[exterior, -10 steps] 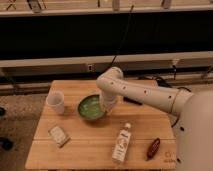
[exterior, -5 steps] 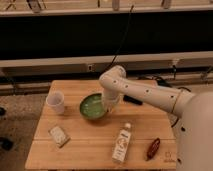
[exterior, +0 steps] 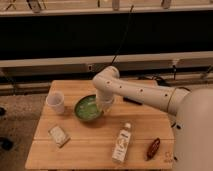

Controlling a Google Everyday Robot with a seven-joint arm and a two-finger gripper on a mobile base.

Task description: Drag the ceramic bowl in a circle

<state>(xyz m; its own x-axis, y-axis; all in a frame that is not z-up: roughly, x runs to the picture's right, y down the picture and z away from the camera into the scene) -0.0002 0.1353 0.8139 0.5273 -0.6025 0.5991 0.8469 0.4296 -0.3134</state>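
Note:
The ceramic bowl is a glossy green shallow dish near the middle of the wooden table, right of the white cup. My white arm reaches in from the right and bends down over the bowl. The gripper sits at the bowl's right rim, touching or dipping into it. The arm's wrist hides the bowl's right edge.
A small wrapped packet lies front left. A pale bottle lies front centre, with a dark reddish object to its right. A black item sits behind the arm. A dark wall runs behind the table.
The arm's elbow and wrist have shifted slightly left. The bowl has stayed at about the same spot, perhaps nudged a little.

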